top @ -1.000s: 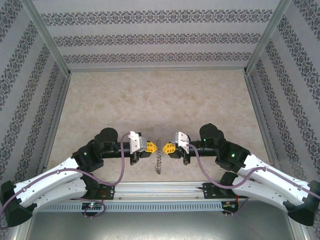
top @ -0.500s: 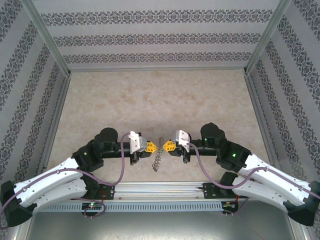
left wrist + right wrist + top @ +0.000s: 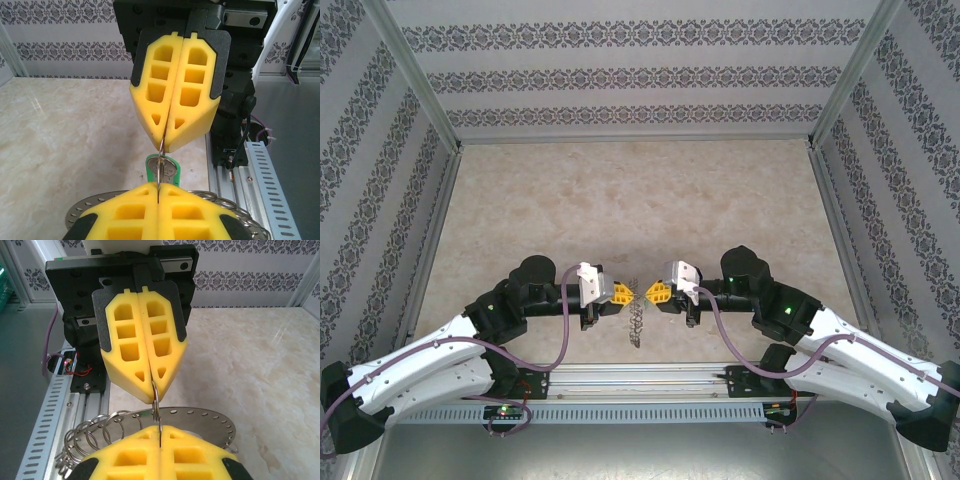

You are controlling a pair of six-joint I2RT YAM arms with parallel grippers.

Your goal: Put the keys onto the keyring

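Left wrist view came nearest: the left gripper (image 3: 158,187) was seen closed, its yellow pads pressed together on a thin wire loop (image 3: 158,167) that stood upright and edge-on in their seam. The green key (image 3: 170,170) was found just past those tips, its head flat against the loop, though whether it was already threaded could not be told. The keyring (image 3: 82,216), a flat holed ring with spare wire coils, was slung beneath the pads. Opposite, the right gripper (image 3: 165,142) was likewise shut on the loop's far side, tip to tip, so the loop's long axis was judged to run from one arm to the other, with neither nearer. Beyond, the pale marbled table (image 3: 620,190) was seen, with the bundle hung over the middle of its near edge, and patterned walls (image 3: 640,75) behind.
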